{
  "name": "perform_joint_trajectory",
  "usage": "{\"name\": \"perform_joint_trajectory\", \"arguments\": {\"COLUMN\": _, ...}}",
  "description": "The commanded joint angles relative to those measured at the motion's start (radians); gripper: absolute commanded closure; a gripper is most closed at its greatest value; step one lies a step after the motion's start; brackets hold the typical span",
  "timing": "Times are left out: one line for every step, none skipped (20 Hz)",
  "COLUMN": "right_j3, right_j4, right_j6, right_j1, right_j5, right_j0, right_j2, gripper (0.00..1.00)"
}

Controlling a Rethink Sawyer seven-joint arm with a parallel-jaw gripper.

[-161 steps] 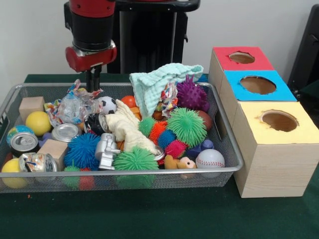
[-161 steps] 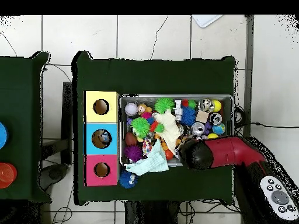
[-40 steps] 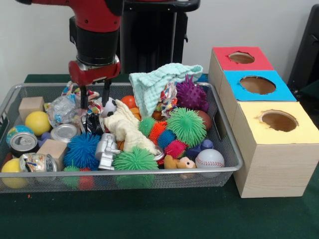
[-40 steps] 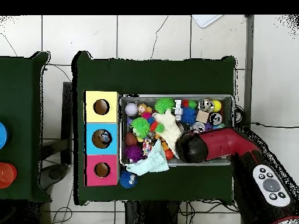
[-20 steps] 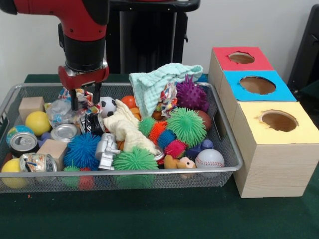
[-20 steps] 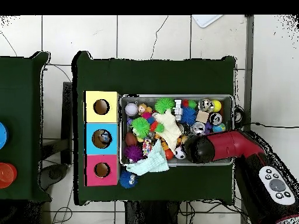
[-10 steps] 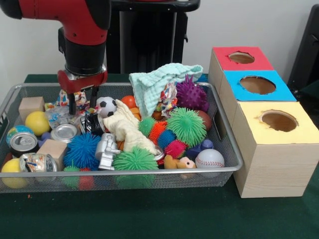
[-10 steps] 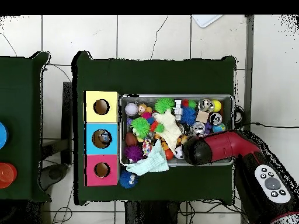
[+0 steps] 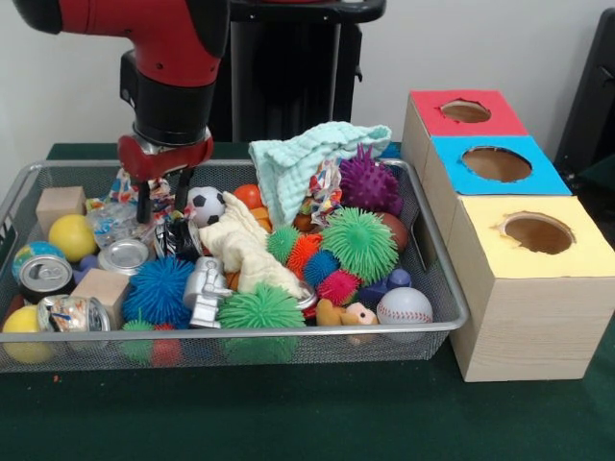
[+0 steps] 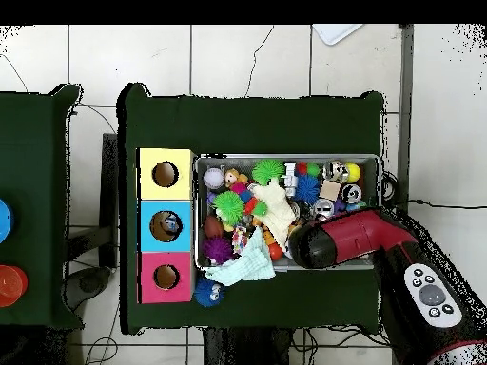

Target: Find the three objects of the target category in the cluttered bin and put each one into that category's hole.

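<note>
The wire mesh bin [image 9: 288, 334] is full of toys. My gripper [image 9: 162, 204] hangs open in its far left part, fingers down either side of a colourful crinkled scrap, just right of a creased see-through bottle [image 9: 117, 221]. Whether a finger touches the bottle I cannot tell. A shiny metal can with a coloured print [image 9: 72, 312] lies at the bin's front left. A second bottle does not show. The red-topped hole [image 9: 466, 110] is on the farthest box at the right. In the overhead view the arm's end [image 10: 314, 245] covers the gripper; the red-topped hole [image 10: 165, 277] and the bin [image 10: 285, 158] show there.
Silver cans [image 9: 45, 274] [image 9: 125, 254], wooden blocks [image 9: 60, 204], a yellow ball [image 9: 73, 236], spiky balls [image 9: 359, 243], a soccer ball [image 9: 204, 203], a baseball [image 9: 405, 306] and a mint cloth [image 9: 312, 154] crowd the bin. Blue-topped [image 9: 498, 163] and yellow-topped [image 9: 538, 232] holes sit nearer than the red.
The gripper, shut above the bin's far edge 8 s ago, has opened and come down among the toys. In the last second it shifted slightly right and stayed low.
</note>
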Motion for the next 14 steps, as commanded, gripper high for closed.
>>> {"name": "perform_joint_trajectory", "arguments": {"right_j3": -0.055, "right_j4": -0.082, "right_j6": -0.043, "right_j1": -0.035, "right_j5": -0.053, "right_j0": 0.024, "right_j2": -0.024, "gripper": 0.0}}
{"name": "perform_joint_trajectory", "arguments": {"right_j3": -0.053, "right_j4": -0.076, "right_j6": -0.047, "right_j1": -0.044, "right_j5": -0.044, "right_j0": 0.024, "right_j2": -0.022, "gripper": 0.0}}
{"name": "perform_joint_trajectory", "arguments": {"right_j3": -0.052, "right_j4": -0.067, "right_j6": -0.051, "right_j1": -0.052, "right_j5": -0.036, "right_j0": 0.024, "right_j2": -0.017, "gripper": 0.0}}
{"name": "perform_joint_trajectory", "arguments": {"right_j3": -0.05, "right_j4": -0.058, "right_j6": -0.055, "right_j1": -0.06, "right_j5": -0.026, "right_j0": 0.024, "right_j2": -0.014, "gripper": 0.0}}
{"name": "perform_joint_trajectory", "arguments": {"right_j3": -0.048, "right_j4": -0.048, "right_j6": -0.059, "right_j1": -0.068, "right_j5": -0.016, "right_j0": 0.024, "right_j2": -0.01, "gripper": 0.0}}
{"name": "perform_joint_trajectory", "arguments": {"right_j3": -0.042, "right_j4": -0.04, "right_j6": -0.067, "right_j1": -0.079, "right_j5": -0.008, "right_j0": 0.02, "right_j2": -0.008, "gripper": 0.0}}
{"name": "perform_joint_trajectory", "arguments": {"right_j3": -0.036, "right_j4": -0.027, "right_j6": -0.076, "right_j1": -0.092, "right_j5": 0.004, "right_j0": 0.018, "right_j2": -0.004, "gripper": 0.0}}
{"name": "perform_joint_trajectory", "arguments": {"right_j3": -0.034, "right_j4": -0.018, "right_j6": -0.086, "right_j1": -0.102, "right_j5": 0.014, "right_j0": 0.016, "right_j2": -0.001, "gripper": 0.0}}
{"name": "perform_joint_trajectory", "arguments": {"right_j3": -0.032, "right_j4": -0.011, "right_j6": -0.09, "right_j1": -0.112, "right_j5": 0.019, "right_j0": 0.017, "right_j2": 0.003, "gripper": 0.0}}
{"name": "perform_joint_trajectory", "arguments": {"right_j3": -0.034, "right_j4": -0.006, "right_j6": -0.092, "right_j1": -0.117, "right_j5": 0.028, "right_j0": 0.018, "right_j2": 0.003, "gripper": 0.0}}
{"name": "perform_joint_trajectory", "arguments": {"right_j3": -0.032, "right_j4": -0.002, "right_j6": -0.101, "right_j1": -0.125, "right_j5": 0.033, "right_j0": 0.017, "right_j2": 0.006, "gripper": 0.0}}
{"name": "perform_joint_trajectory", "arguments": {"right_j3": -0.029, "right_j4": 0.001, "right_j6": -0.106, "right_j1": -0.136, "right_j5": 0.035, "right_j0": 0.015, "right_j2": 0.008, "gripper": 0.0}}
{"name": "perform_joint_trajectory", "arguments": {"right_j3": -0.022, "right_j4": 0.011, "right_j6": -0.113, "right_j1": -0.15, "right_j5": 0.038, "right_j0": 0.009, "right_j2": 0.013, "gripper": 0.0}}
{"name": "perform_joint_trajectory", "arguments": {"right_j3": -0.021, "right_j4": 0.012, "right_j6": -0.126, "right_j1": -0.16, "right_j5": 0.04, "right_j0": 0.004, "right_j2": 0.015, "gripper": 0.0}}
